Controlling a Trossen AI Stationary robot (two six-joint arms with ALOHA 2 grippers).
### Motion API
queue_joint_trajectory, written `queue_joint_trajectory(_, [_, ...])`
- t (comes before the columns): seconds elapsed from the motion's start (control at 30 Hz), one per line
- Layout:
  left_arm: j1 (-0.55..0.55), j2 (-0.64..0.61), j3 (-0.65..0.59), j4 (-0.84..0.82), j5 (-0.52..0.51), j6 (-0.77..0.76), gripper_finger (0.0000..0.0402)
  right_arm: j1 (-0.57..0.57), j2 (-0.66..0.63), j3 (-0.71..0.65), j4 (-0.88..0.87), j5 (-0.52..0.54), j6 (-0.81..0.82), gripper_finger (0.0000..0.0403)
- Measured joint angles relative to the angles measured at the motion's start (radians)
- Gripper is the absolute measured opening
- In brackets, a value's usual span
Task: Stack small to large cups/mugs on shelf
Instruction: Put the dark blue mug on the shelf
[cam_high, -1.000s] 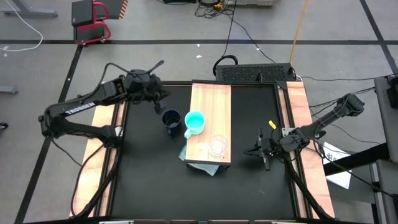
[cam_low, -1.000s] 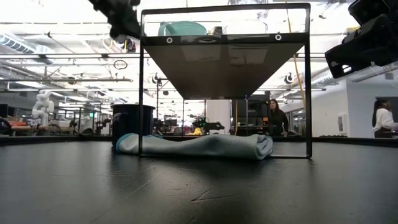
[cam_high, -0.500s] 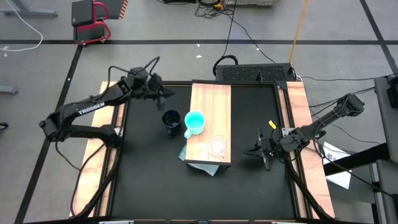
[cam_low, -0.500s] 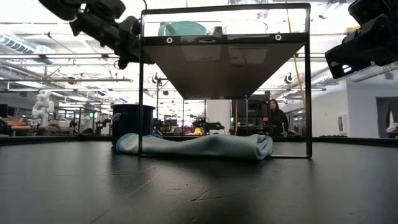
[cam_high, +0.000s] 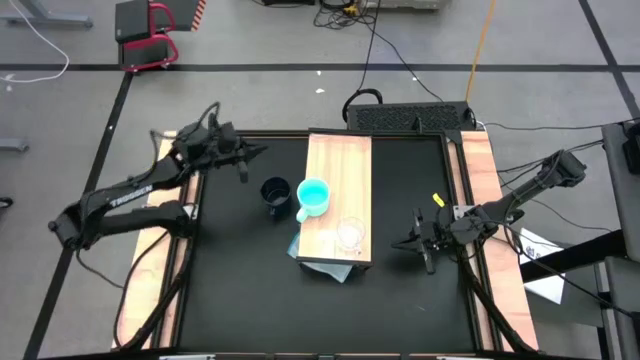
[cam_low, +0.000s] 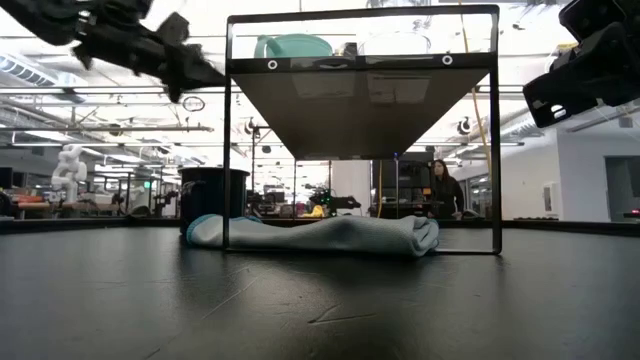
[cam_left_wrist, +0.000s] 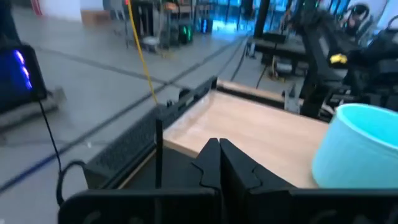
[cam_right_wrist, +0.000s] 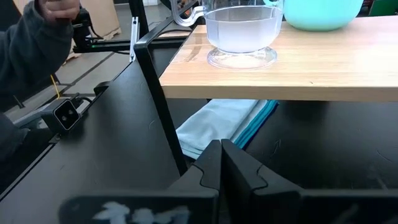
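Note:
The shelf (cam_high: 338, 170), a raised light-wood plank, stands mid-table. On it sit the turquoise mug (cam_high: 313, 196) and, nearer, the clear glass mug (cam_high: 350, 233). The dark navy mug (cam_high: 275, 193) stands on the black table just left of the shelf. My left gripper (cam_high: 257, 152) hovers shut and nearly level, beyond the navy mug near the shelf's far left corner; its wrist view shows the turquoise mug (cam_left_wrist: 360, 146). My right gripper (cam_high: 405, 243) waits shut to the right of the shelf, facing the glass mug (cam_right_wrist: 242, 31).
A folded blue-grey cloth (cam_high: 335, 268) lies under the shelf's near end. The shelf stands on thin black frame legs (cam_low: 228, 150). A black box (cam_high: 410, 117) sits past the far edge. A small yellow object (cam_high: 438, 201) lies right of the shelf. A person's dark sleeve (cam_right_wrist: 31, 37) shows beyond the table.
My left gripper has drawn back from above the navy mug toward the table's far left corner. It has tipped from pointing down to nearly level and stayed shut. The mugs have not moved.

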Motion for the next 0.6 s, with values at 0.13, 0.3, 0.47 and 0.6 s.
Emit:
queue_joint_trajectory(0.13, [0.002, -0.142, -0.078, -0.004, -0.018, -0.025, 0.0000, 0.000, 0.000, 0.000, 0.000, 0.000, -0.002, 0.0000])
queue_joint_trajectory(0.3, [0.003, -0.281, -0.175, -0.002, -0.063, -0.053, 0.0000, 0.000, 0.000, 0.000, 0.000, 0.002, -0.022, 0.0000])
queue_joint_trajectory(0.47, [0.043, -0.345, -0.233, -0.003, -0.063, -0.096, 0.0000, 0.000, 0.000, 0.000, 0.008, 0.003, -0.025, 0.0000])
queue_joint_trajectory(0.6, [0.109, -0.329, -0.238, 0.001, -0.026, -0.130, 0.0000, 0.000, 0.000, 0.000, 0.023, 0.003, -0.034, 0.0000])
